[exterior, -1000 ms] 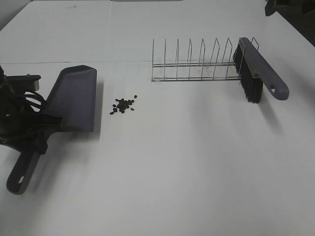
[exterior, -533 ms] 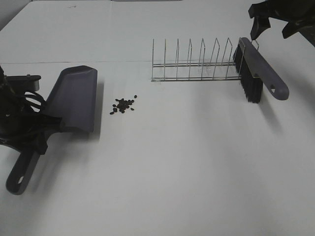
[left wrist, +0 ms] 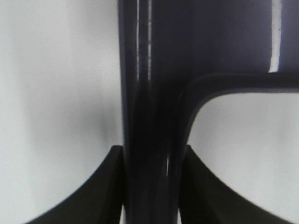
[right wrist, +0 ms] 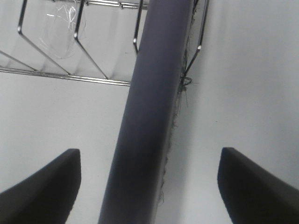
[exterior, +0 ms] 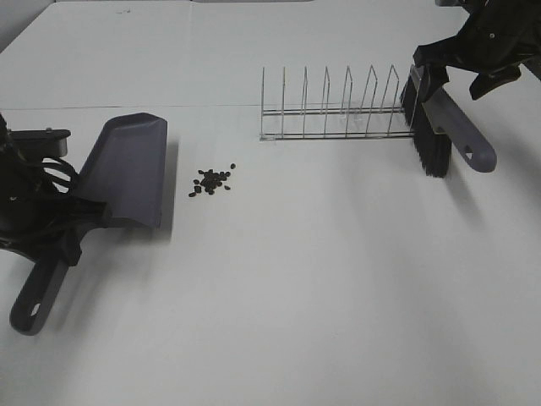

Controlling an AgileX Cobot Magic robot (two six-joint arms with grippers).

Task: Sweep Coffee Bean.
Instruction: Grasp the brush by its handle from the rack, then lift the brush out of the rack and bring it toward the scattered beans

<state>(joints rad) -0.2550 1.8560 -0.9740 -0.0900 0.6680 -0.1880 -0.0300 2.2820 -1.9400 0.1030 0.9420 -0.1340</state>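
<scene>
A small heap of coffee beans (exterior: 211, 180) lies on the white table, just right of the grey dustpan (exterior: 127, 169). My left gripper (exterior: 52, 227) is shut on the dustpan's handle (left wrist: 149, 116), which fills the gap between its fingers (left wrist: 103, 191). The pan's mouth faces the beans. A grey brush (exterior: 441, 118) with black bristles leans in the right end of the wire rack (exterior: 338, 110). My right gripper (exterior: 456, 78) hangs open straddling the brush's back (right wrist: 149, 116), with a wide gap on each side of it.
The wire rack stands at the back, its wires (right wrist: 70, 60) close beside the brush. The dustpan handle's free end (exterior: 34, 304) points toward the front left of the table (exterior: 338, 296).
My right arm has come down from the far right corner to over the brush, still open. The left gripper, dustpan and beans have stayed put.
</scene>
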